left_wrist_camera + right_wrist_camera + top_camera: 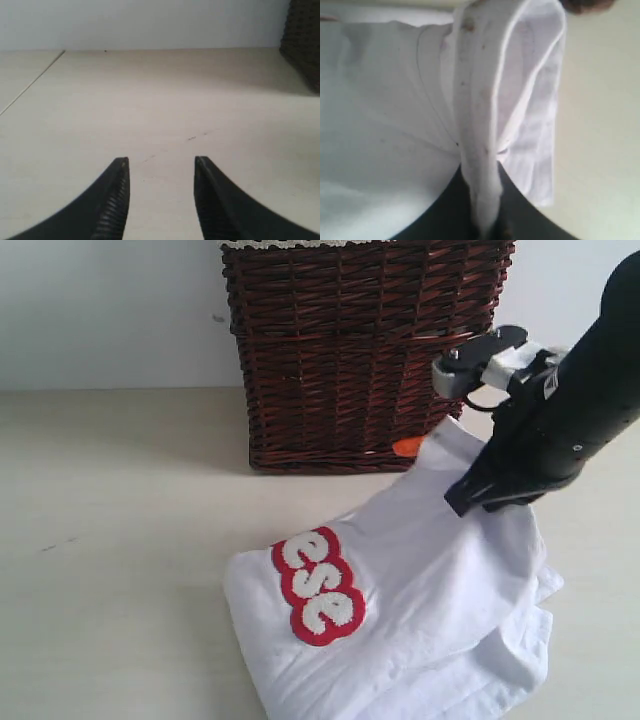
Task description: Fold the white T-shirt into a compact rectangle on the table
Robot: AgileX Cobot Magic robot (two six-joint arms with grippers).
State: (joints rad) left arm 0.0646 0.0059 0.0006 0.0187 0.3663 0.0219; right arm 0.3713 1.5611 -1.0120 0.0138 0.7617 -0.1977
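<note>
The near edge of the T-shirt (430,580) is cut off by the exterior view's lower border, and its lettering (318,585) is partly hidden under a fold. The basket (350,350) is cropped above. The right claw (485,220) is covered by blurred cloth.

Three lowercase letters (318,585), "ese", can be read on the white T-shirt (440,570). They are fuzzy white with a thick red outline and run at a slant, close beside a folded edge.

The matte black right arm (590,390) carries a silver-grey metal wrist bracket (478,368) and a thin black cable loop (481,404); the left end effector (161,161) has black curved fingers (112,205), ribbed inside.
</note>
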